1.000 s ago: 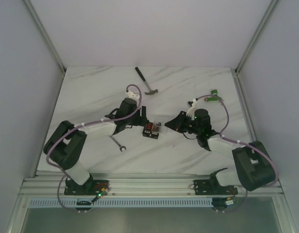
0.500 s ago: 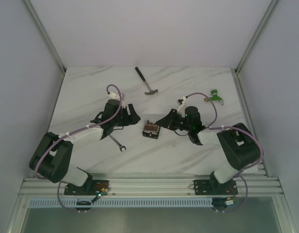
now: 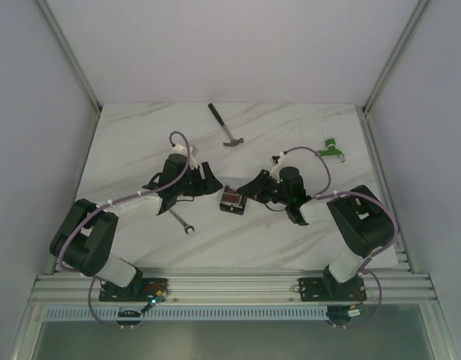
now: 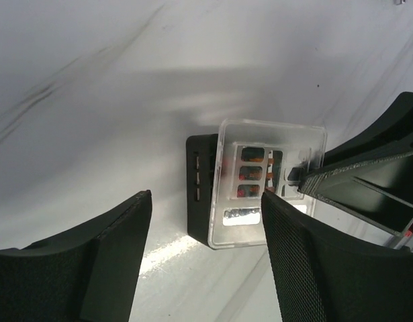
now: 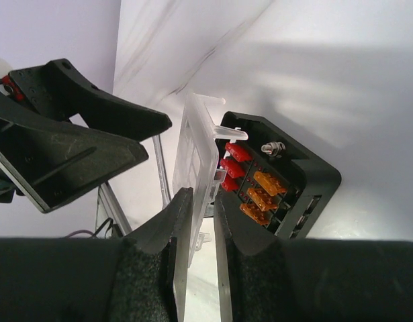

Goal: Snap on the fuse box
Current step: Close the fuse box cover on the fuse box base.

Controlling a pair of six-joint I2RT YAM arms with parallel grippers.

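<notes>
The fuse box (image 3: 232, 201) is a small black box at the table's middle, with red and orange fuses (image 5: 256, 184) showing. It also shows in the left wrist view (image 4: 203, 191) and the right wrist view (image 5: 307, 184). My right gripper (image 3: 250, 189) (image 5: 198, 218) is shut on the box's clear plastic cover (image 5: 196, 151), which it holds tilted against the box's left edge, not seated flat. In the left wrist view the cover (image 4: 273, 141) overlaps the box's face. My left gripper (image 3: 208, 182) (image 4: 203, 261) is open and empty, just left of the box and apart from it.
A hammer (image 3: 226, 127) lies at the back centre. A wrench (image 3: 181, 221) lies under my left arm. A green connector piece (image 3: 331, 148) sits at the right rear. The enclosure's walls stand on both sides.
My left gripper drew back left from the box, then edged slightly toward it again. My right gripper moved left up to the box with the clear cover.
</notes>
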